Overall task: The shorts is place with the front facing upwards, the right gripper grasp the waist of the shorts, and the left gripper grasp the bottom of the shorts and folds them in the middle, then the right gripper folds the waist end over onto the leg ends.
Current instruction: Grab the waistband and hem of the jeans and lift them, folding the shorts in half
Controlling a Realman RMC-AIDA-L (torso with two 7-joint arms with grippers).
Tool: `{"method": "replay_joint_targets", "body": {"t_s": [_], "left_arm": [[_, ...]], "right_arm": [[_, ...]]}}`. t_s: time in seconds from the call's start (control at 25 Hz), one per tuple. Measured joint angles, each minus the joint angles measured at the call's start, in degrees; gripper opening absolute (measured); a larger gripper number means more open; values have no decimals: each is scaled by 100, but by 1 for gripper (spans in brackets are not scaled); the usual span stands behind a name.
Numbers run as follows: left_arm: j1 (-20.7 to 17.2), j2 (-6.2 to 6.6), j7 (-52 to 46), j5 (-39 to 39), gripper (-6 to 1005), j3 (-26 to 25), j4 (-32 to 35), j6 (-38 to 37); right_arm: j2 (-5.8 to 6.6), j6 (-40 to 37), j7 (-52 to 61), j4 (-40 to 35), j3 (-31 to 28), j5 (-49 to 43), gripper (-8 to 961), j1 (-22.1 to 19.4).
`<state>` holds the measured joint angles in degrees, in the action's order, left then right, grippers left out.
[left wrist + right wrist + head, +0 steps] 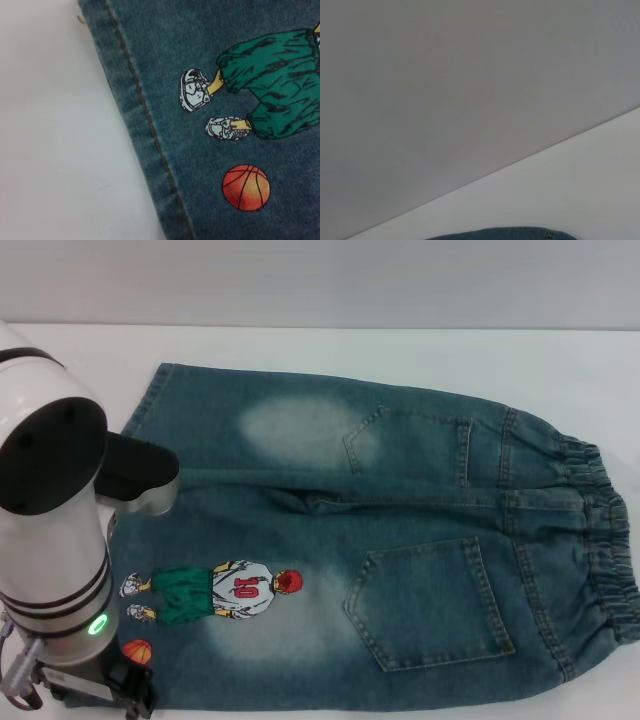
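The white desk [560, 350] carries the shorts [400, 540], which lie spread flat across most of it, the two legs running side by side toward the robot's left and the wide end toward its right. The waist [605, 540] is a gathered, ruffled band at the right edge of the head view, and two patch pockets [430, 605] sit just inside it, one on each leg. Pale faded patches mark the denim on both legs. The bottom of the shorts [140, 410] lies at the left, its straight hems partly hidden by the left arm [50, 500], a white and silver cylinder with black rings and a green light that hangs over the near leg's hem. The left gripper [130, 695] shows only as a black piece at the lower edge of the head view, just beside the near hem, and whether its jaws are open or closed cannot be told. On the near leg a cartoon player [225, 590] in a white number 10 shirt and green shorts lies with his shoes toward the hem, and an orange ball [137, 650] sits near the shoes. The left wrist view shows that stitched hem [145, 125] lying flat on the desk. The right gripper is out of sight.
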<state>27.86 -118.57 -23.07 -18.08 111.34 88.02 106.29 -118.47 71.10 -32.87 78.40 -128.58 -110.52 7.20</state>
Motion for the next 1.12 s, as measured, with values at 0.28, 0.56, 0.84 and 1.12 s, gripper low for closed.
{"method": "replay_joint_targets", "body": {"t_s": [0.28,0.56,0.84,1.12], "left_arm": [[9,0,-8,-15,775,26,-42,-62],[21,1,-6,-80,775,28,-108,-122],[60,1,-3,-95,772,38,-147,-123],[105,21,-94,117,770,63,-144,-53]], "right_arm": [[0,11,0,0,0,-7,750,-5],[0,19,0,-1,0,-13,750,-5],[0,19,0,-1,-3,-13,750,-8],[0,17,0,-8,-8,-14,751,-9]]}}
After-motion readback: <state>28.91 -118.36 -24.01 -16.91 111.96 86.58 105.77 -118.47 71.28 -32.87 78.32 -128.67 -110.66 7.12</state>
